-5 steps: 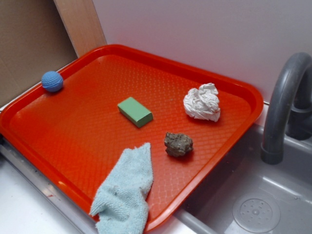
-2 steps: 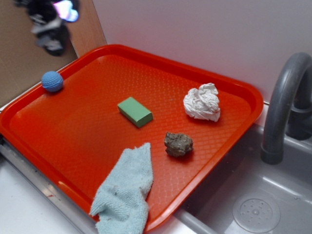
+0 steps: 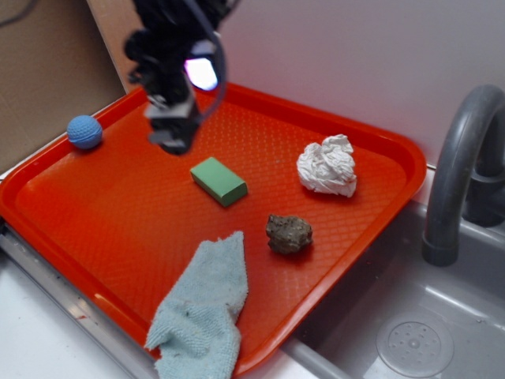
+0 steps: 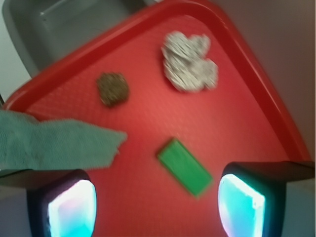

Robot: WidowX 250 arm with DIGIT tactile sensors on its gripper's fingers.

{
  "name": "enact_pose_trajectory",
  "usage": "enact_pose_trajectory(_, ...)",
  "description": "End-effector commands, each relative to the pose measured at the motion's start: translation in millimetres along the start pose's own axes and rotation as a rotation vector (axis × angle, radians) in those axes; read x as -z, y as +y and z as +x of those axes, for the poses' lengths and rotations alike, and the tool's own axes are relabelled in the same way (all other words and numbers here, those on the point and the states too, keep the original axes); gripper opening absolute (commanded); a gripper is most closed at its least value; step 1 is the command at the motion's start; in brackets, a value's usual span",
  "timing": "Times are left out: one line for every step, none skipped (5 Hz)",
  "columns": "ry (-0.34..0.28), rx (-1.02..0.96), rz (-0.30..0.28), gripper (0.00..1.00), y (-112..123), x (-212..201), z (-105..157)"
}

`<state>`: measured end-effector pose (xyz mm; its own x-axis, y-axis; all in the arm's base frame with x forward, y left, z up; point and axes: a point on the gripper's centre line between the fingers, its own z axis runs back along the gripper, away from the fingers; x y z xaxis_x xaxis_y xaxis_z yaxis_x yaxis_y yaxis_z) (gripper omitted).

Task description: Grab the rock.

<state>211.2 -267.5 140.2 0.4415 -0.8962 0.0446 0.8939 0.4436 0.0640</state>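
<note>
A green block (image 3: 218, 180) lay just beside the claw (image 3: 171, 134) on the red tray (image 3: 95, 205), on the direct line toward the rock (image 3: 289, 234), while a blue ball (image 3: 84, 132) sat off to the claw's other side at the tray's rim. A crumpled white paper wad (image 3: 327, 165) and a pale blue cloth (image 3: 203, 304) flanked the rock, neither touching it. The claw hung above the tray with its fingers (image 4: 69, 207) spread wide and nothing between them; the rock rested well apart from it, beyond the block. Only the exterior view took in the ball and the grey faucet (image 3: 458, 166) over the sink (image 3: 410, 316); the wrist view alone showed the gap between the fingers
</note>
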Motion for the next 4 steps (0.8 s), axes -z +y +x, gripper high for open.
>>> enact_pose_trajectory(0.05, 0.101, 0.006, 1.0, -28.6, 27.8, 24.9)
enact_pose_trajectory(0.059, 0.146, -0.011, 1.0, -36.1, 42.5, 31.4)
enact_pose_trajectory(0.087, 0.168, -0.028, 1.0, -41.3, 56.7, 37.5)
enact_pose_trajectory(0.068, 0.22, -0.043, 1.0, -47.9, 61.7, 45.9)
